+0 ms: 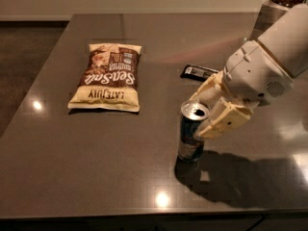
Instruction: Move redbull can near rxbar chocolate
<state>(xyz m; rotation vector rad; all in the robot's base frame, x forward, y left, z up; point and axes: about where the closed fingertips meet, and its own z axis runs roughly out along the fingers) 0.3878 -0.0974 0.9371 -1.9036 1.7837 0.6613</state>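
One dark, glossy table (96, 177) reflects ceiling lights in a dim room, with a cream-and-brown chip bag (109, 77) at left. Right of centre, the hand (199, 115) grips the upright redbull can (190, 141), blue-silver with a shiny top, near the black rxbar chocolate (198, 72) behind.

Dim, warm overhead light. The dark glossy table (96, 153) shows two small white glare spots, at 9 o'clock and at 6 o'clock, and a faint pinkish sheen toward 1 o'clock. The pale pincer (201, 115), just off centre toward 3 o'clock, clasps the redbull can (191, 138), whose top glints. Together they cast a broad soft shadow toward 5 o'clock.
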